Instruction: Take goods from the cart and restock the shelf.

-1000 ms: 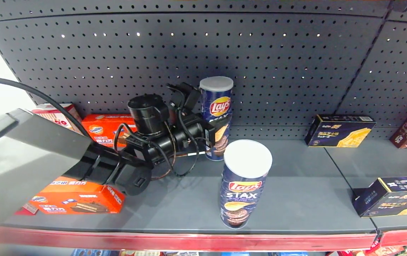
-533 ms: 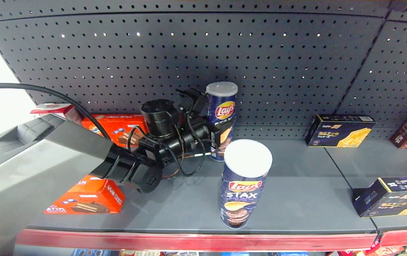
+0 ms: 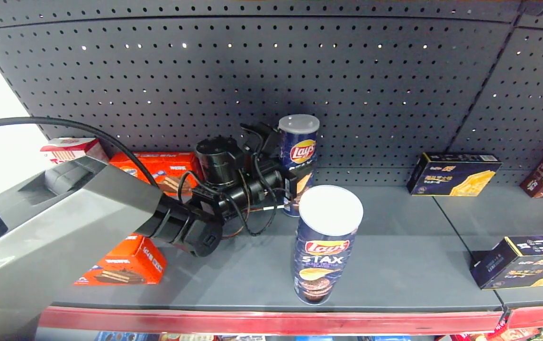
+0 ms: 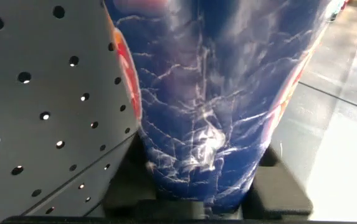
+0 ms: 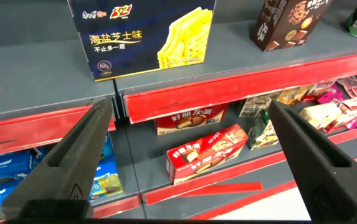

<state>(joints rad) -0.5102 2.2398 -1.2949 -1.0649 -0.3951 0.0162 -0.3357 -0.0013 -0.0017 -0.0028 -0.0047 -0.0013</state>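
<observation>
- Our left gripper [image 3: 295,187] is clamped on the lower half of a dark blue cylindrical chip can with a translucent grey lid [image 3: 300,142]. In the left wrist view its black fingers [image 4: 281,186] press on both sides of the can.
- We see the can upright in the grip, far back over the dark grey metal shelf board with a red front edge [image 3: 394,265]. We cannot tell whether its base touches the board.
- We judge the step to be setting it down. We should lower it straight until the base bears flat, then part the fingers just enough to clear the wall.
- Just in front of the gripper stands a second dark blue chip can with a white lid [image 3: 326,246]. It is tall and narrow, so a brush from the wrist could topple it. We should withdraw along the arm's own line.
- Close behind the gripper is the dark grey perforated back panel [image 3: 371,94]. We should not push the can further back.
- On the arm's side lie flat orange cardboard snack boxes [image 3: 158,166]. Well apart on the other side leans a navy and yellow box [image 3: 451,180].
- Our right gripper [image 5: 187,162] hangs with fingers spread wide, holding nothing.
</observation>
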